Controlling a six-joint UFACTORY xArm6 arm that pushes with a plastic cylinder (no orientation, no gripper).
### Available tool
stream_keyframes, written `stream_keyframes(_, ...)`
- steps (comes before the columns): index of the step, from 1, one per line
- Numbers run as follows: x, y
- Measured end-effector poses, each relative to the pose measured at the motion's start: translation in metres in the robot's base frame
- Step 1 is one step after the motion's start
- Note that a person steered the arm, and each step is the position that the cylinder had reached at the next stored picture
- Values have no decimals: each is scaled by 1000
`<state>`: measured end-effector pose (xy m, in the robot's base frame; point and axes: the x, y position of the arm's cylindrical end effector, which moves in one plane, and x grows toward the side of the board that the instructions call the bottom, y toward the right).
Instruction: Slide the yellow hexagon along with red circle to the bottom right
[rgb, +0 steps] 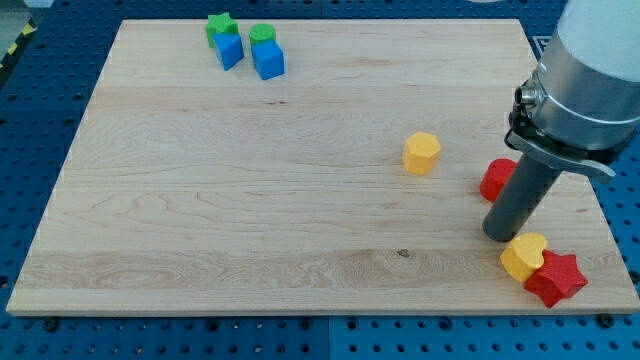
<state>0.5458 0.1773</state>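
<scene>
The yellow hexagon lies right of the board's middle. The red circle lies to its right, partly hidden behind my rod. My tip rests on the board just below the red circle and just above a yellow heart-shaped block. The tip is to the lower right of the yellow hexagon, a few blocks' widths from it.
A red star touches the yellow heart at the view's bottom right, near the board's edge. At the view's top left stand a green star, a blue block, a green cylinder and a blue cube. The wooden board lies on a blue pegboard.
</scene>
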Motion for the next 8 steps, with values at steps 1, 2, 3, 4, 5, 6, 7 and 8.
stream_keyframes(1,-20,-22)
stream_keyframes(2,-30,-79)
stream_keyframes(3,-58,-136)
stream_keyframes(4,-121,-143)
stream_keyframes(5,-121,-128)
stream_keyframes(6,-109,-107)
stream_keyframes(7,-106,-74)
stream_keyframes(8,-106,-44)
